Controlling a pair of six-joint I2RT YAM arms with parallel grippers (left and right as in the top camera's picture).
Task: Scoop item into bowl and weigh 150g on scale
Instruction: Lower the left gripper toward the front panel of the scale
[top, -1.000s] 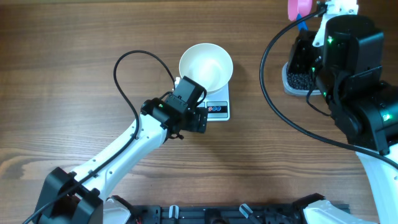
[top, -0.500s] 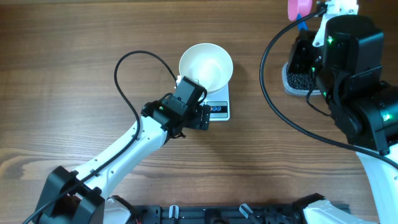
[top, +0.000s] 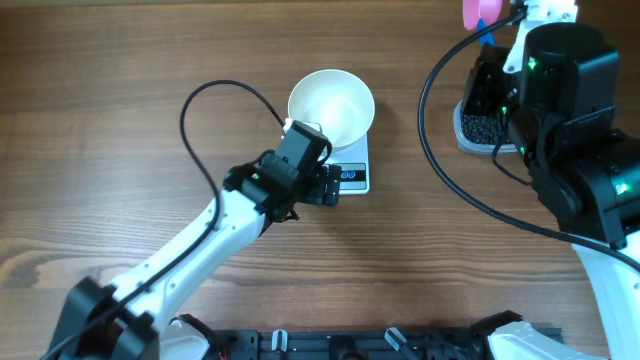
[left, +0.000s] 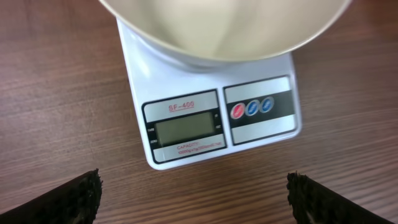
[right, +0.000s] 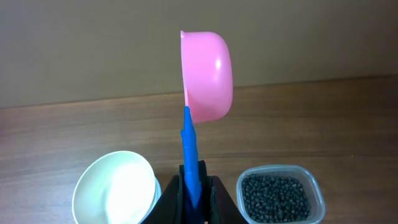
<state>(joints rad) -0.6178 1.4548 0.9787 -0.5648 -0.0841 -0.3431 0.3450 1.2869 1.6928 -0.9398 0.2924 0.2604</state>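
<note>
The empty white bowl (top: 331, 107) stands on the small white scale (top: 352, 178) mid-table. In the left wrist view the scale's grey display (left: 185, 129) is blank and the bowl (left: 224, 28) sits behind it. My left gripper (left: 194, 196) hovers open just in front of the scale's display end, with nothing between its fingers. My right gripper (right: 193, 193) is shut on the blue handle (right: 189, 149) of a pink scoop (right: 208, 74), held slanting forward and high at the far right. The item, black pellets (right: 273, 196), fills a clear tub (top: 478, 128) below the right arm.
The left arm's black cable (top: 205, 130) loops over the wood left of the bowl. The bulky right arm (top: 570, 110) covers the right edge of the table. A black rail (top: 350, 345) runs along the near edge.
My left gripper has shifted slightly right, closer to the scale's display end. The right arm and scoop have not moved.
</note>
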